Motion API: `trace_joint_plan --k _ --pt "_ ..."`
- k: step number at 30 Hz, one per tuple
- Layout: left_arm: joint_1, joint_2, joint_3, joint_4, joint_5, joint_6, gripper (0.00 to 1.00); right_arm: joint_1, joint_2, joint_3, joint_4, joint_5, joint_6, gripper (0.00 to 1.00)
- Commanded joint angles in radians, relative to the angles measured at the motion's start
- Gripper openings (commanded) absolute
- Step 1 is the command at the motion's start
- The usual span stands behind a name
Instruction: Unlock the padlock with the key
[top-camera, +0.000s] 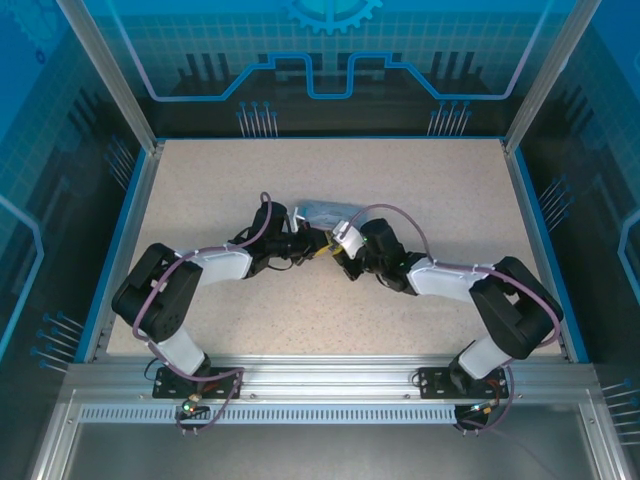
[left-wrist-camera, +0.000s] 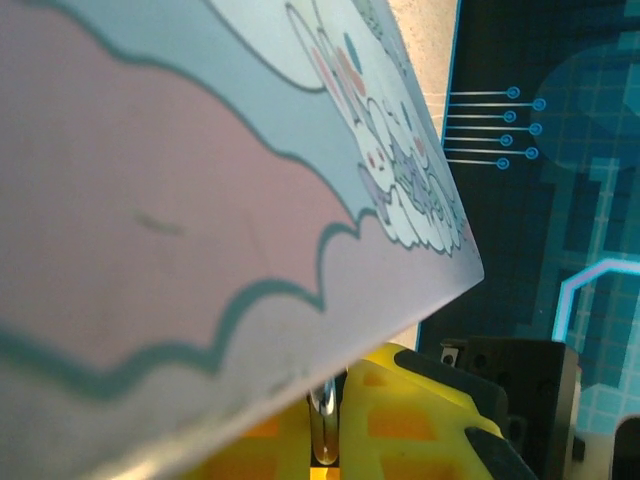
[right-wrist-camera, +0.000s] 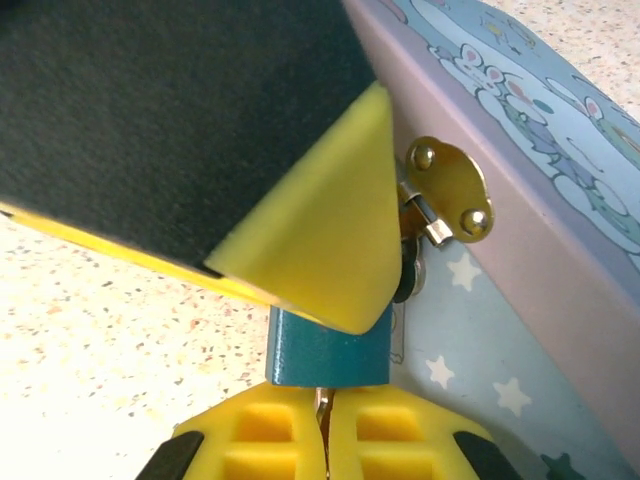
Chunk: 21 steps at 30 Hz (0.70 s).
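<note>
The padlock (right-wrist-camera: 325, 350) has a small teal body and hangs from the brass hasp (right-wrist-camera: 447, 190) on the front of the tin. In the left wrist view my left gripper (left-wrist-camera: 325, 445) is shut on the padlock's silvery shackle (left-wrist-camera: 324, 425). One of the left gripper's yellow fingers (right-wrist-camera: 320, 230) covers the top of the lock body in the right wrist view. My right gripper (right-wrist-camera: 323, 435) sits directly below the lock and is shut on the key (right-wrist-camera: 321, 402). The key is a thin metal sliver pointing up against the lock's underside. From above, both grippers (top-camera: 312, 246) (top-camera: 338, 256) meet at mid-table.
The pale blue cartoon tin (right-wrist-camera: 520, 300) (top-camera: 322, 211) lies just behind the grippers, and its lid (left-wrist-camera: 200, 200) hangs close over the left wrist camera. The speckled tabletop (top-camera: 420, 190) has a blue rim and is enclosed by aluminium posts and glass walls.
</note>
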<state>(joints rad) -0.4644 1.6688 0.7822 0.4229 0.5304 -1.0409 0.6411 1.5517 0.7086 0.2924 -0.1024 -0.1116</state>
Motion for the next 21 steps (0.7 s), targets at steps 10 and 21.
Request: trace_joint_plan --k 10,21 --pt "0.004 -0.021 -0.005 0.041 0.093 0.247 0.00 -0.164 -0.041 -0.045 0.041 -0.482 0.197 0.00" --pt "0.005 -0.007 -0.025 0.045 0.101 0.439 0.00 -0.217 0.048 0.019 0.038 -0.653 0.257 0.01"
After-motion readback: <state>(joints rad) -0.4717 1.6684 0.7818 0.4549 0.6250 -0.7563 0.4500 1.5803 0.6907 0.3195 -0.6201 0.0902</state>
